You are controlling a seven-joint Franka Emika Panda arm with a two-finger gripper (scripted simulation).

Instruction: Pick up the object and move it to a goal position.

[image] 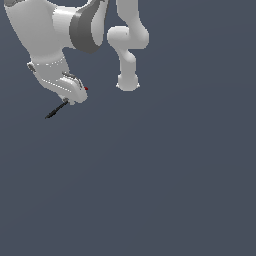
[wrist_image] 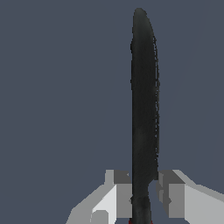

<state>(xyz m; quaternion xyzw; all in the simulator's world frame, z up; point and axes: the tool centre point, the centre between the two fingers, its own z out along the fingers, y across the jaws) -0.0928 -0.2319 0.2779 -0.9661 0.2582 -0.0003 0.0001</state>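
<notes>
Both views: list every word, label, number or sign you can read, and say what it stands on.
None: no text, number or sign is readable in either view.
The black stick is plain.
The gripper closed on it is unmarked white and grey.
The grey background is blank.

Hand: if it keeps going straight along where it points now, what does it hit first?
Apart from the black stick the hand already holds, nothing shows ahead. The stick's tip leads, toward bare grey surface; the way looks free, though how far off that surface lies is unclear.
</notes>
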